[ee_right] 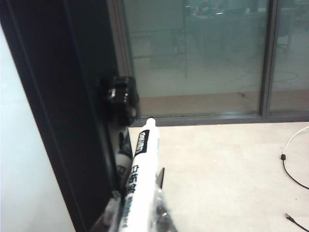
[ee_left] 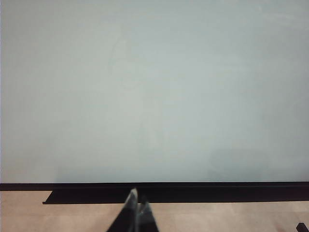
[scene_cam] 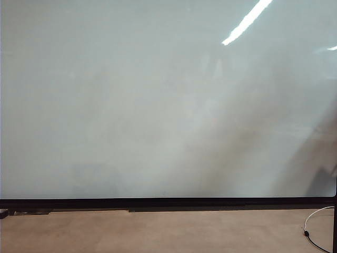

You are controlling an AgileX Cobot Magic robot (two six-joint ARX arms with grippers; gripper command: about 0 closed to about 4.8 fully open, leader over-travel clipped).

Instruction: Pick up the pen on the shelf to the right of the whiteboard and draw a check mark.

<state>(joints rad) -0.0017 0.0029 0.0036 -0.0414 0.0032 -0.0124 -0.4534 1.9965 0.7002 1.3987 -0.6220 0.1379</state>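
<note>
The right end effector is sitting at the dark frame on the whiteboard's right side, and the pen is standing between its fingers, white barrel running up and away from the fingertips toward a black clamp-like fitting on the frame. The fingers are lying against the barrel on both sides, so the grip is looking closed on the pen, though lifting is not yet showing. The left end effector is resting low in front of the whiteboard, fingertips pressed together and holding nothing, with the board's black lower edge just beyond them. The whiteboard is showing no check mark in the exterior view. Judging from this, grasping is about done; carrying the pen to the board and drawing are remaining.
</note>
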